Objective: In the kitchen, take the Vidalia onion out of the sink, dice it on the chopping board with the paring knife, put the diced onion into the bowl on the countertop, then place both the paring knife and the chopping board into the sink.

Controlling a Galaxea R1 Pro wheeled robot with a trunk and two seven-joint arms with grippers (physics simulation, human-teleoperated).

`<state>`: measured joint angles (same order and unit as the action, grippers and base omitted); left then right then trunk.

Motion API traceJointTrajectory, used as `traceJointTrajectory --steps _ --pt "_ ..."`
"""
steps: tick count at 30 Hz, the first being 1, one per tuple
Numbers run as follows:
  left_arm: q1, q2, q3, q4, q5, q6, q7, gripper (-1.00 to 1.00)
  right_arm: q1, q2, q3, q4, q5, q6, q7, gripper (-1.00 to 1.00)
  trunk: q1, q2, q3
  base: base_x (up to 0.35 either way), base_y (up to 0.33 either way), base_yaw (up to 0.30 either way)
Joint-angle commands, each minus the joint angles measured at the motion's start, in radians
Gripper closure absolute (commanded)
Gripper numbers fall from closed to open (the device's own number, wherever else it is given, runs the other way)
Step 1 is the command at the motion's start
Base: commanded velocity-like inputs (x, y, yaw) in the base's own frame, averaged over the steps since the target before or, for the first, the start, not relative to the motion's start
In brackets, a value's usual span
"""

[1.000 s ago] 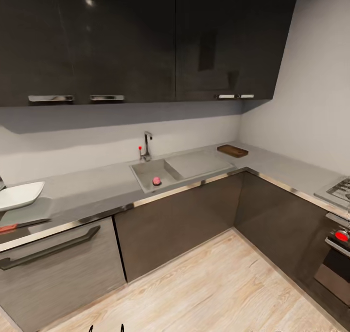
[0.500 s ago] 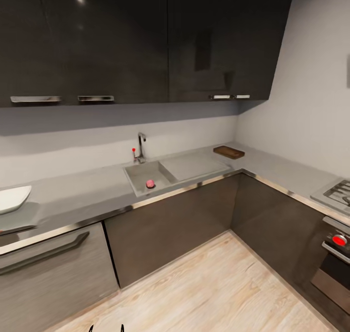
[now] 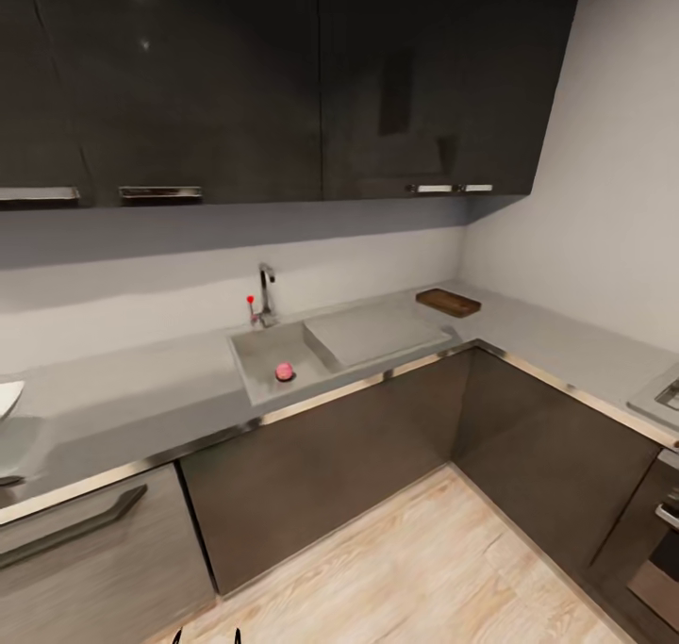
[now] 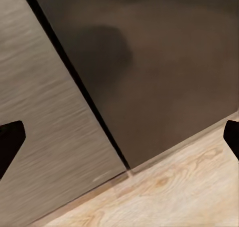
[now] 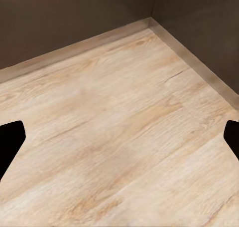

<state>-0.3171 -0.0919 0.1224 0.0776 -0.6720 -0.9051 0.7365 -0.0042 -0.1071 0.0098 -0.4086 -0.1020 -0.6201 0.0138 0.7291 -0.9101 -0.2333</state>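
Home kitchen, prob.: countertop (image 3: 141, 408) w/ sink (image 3: 259, 361), tap (image 3: 265, 295), dark wall cabinets (image 3: 283, 78), wood floor (image 3: 396, 569).

Pink-red onion (image 3: 284, 371) in sink (image 3: 255, 356); brown chopping board (image 3: 449, 302) flat on countertop (image 3: 141, 404).

Left gripper (image 4: 119, 137) has its dark fingers (image 4: 10, 142) spread wide apart, nothing between them; right gripper (image 5: 119, 137) likewise, fingers (image 5: 10, 139) parted and empty

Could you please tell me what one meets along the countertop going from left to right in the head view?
The bowl at the left edge → the faucet → the sink holding the onion → the drainboard → the chopping board in the corner → the stove at the right edge.
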Motion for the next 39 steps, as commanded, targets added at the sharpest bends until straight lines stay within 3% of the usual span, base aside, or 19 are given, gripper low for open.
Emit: traceJointTrajectory --steps 1,17,24,32,39 --pt "-0.002 0.000 0.008 0.004 -0.011 -0.005 0.006 -1.00 0.000 0.000 0.002 0.001 -0.008 -0.003 0.001 -1.00 0.001 -0.001 -0.001 0.318 0.000 0.000" --pt "-0.002 0.000 0.008 0.004 -0.011 -0.005 0.006 -1.00 0.000 0.000 0.002 0.004 -0.008 -0.003 0.002 -1.00 0.001 -0.001 -0.001 0.246 -0.172 -0.003" --pt "-0.001 0.000 0.008 0.004 -0.011 -0.005 0.007 -1.00 0.000 0.000 0.002 0.004 -0.008 -0.003 0.002 -1.00 0.001 -0.001 0.001 0.176 -0.203 -0.179" --pt "-0.001 0.022 0.017 0.005 -0.009 0.015 0.009 -1.00 0.000 0.000 0.002 0.004 -0.009 -0.004 0.002 -1.00 0.001 -0.001 0.003 0.049 -0.050 -0.102" --pt "-0.001 0.022 0.017 0.006 -0.008 0.019 0.008 -1.00 0.000 0.000 0.001 0.004 -0.010 -0.004 0.000 -1.00 0.001 -0.001 0.003 0.001 -0.001 -0.004"
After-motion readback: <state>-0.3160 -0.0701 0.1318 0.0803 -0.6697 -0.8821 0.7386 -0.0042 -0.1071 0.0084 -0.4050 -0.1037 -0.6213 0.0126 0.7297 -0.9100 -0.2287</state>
